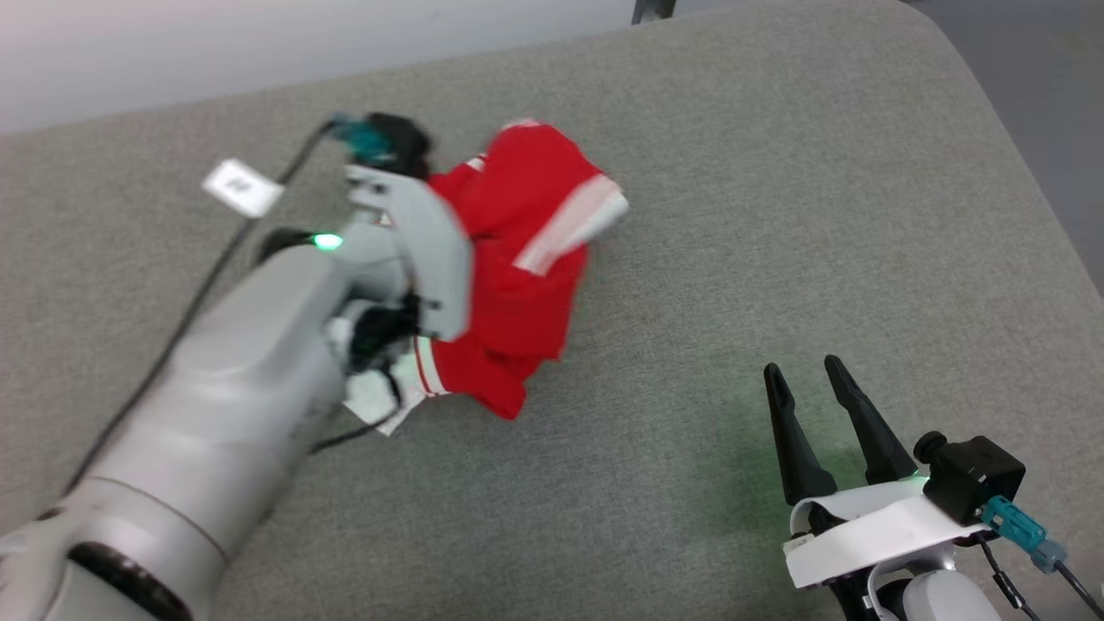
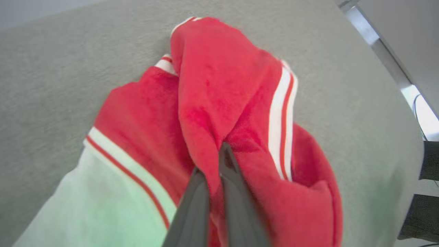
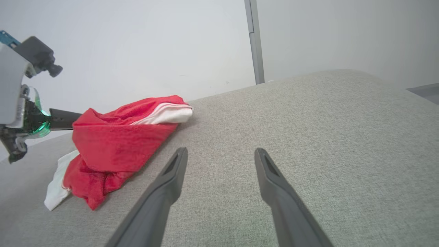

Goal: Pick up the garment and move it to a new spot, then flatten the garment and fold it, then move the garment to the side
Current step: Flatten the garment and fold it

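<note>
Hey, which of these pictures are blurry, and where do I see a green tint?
Head view: the garment and left forearm are motion-smeared, and a green glow lies on the grey surface by the right gripper. Left wrist view: soft focus, white sleeve tinted green. Right wrist view: sharp, evenly lit.

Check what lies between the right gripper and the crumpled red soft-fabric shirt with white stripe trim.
Nothing but bare grey woven-fabric surface lies between the right gripper and the red shirt; the head view and right wrist view both show that stretch.
</note>
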You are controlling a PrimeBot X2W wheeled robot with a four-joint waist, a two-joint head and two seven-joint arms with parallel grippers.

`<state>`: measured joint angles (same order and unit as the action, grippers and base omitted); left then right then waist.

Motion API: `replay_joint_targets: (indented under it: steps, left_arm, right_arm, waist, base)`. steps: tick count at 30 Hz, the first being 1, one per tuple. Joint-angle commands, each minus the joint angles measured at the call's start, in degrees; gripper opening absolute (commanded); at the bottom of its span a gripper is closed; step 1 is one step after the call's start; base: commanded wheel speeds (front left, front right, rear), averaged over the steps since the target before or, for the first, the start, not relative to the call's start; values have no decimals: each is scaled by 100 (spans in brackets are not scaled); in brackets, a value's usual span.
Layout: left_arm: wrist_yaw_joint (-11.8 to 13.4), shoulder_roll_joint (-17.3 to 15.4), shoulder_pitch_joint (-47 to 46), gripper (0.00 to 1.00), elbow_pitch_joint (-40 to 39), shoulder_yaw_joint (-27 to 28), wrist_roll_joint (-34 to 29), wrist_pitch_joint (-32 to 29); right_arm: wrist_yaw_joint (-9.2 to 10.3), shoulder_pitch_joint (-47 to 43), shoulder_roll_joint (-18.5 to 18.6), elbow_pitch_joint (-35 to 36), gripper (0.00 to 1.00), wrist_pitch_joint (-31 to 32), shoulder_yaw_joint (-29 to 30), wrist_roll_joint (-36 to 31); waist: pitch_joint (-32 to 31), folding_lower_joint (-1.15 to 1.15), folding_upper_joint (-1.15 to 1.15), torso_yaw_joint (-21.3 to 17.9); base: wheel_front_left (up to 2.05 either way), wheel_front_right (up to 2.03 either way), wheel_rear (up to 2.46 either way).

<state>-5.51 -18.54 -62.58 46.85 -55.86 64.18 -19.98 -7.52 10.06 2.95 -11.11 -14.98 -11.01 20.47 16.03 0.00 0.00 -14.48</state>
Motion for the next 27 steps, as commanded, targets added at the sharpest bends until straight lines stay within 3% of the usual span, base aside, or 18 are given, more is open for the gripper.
replay_joint_targets:
  steps: [1, 5, 8, 9, 10, 11, 12, 20, 27]
  left_arm:
    - [59, -38, -41, 0, 194, 49, 9, 66]
    - [131, -171, -121, 0, 644, 47, -95, 214]
    - [127, -96, -96, 0, 869, 25, -103, 258]
    - [102, -64, -68, 36, 922, 26, -88, 269]
    - [78, -35, -57, 78, 961, 26, -84, 299]
    - [78, -35, -57, 78, 961, 26, -84, 299]
    - [54, 2, -38, 100, 1006, 64, -30, 338]
    - [-111, 90, 155, 100, 940, 337, 194, 1138]
    - [-181, -206, 1095, 100, 220, 409, 185, 2299]
  right_arm:
    - [7, 46, -6, 11, 100, -28, 8, 4]
    - [7, -13, -6, 12, 100, -28, 63, -38]
    - [7, -57, -6, -5, 100, -28, 67, -69]
    - [7, -61, -6, -12, 100, -28, 58, -85]
    - [6, -61, -6, -15, 100, -28, 53, -102]
    - [6, -61, -6, -15, 100, -28, 53, -102]
    - [7, -57, -6, -17, 100, -28, 51, -118]
    - [7, -64, -6, -124, 100, -28, 7, -486]
    - [7, 155, 210, -371, 100, 47, -78, -808]
  waist:
    - [15, 0, 0, -30]
    - [7, 0, 0, 6]
    - [-18, 0, 0, 84]
    - [-32, 0, 0, 112]
    - [-49, 0, 0, 141]
    - [-49, 0, 0, 141]
    - [-72, 0, 0, 175]
    - [-404, 0, 0, 511]
    - [-692, 0, 0, 1063]
  base:
    - [0, 0, 0]
    - [0, 0, 0]
    - [0, 0, 0]
    - [0, 0, 0]
    - [0, 0, 0]
    - [0, 0, 0]
    - [0, 0, 0]
    - [0, 0, 0]
    - [0, 0, 0]
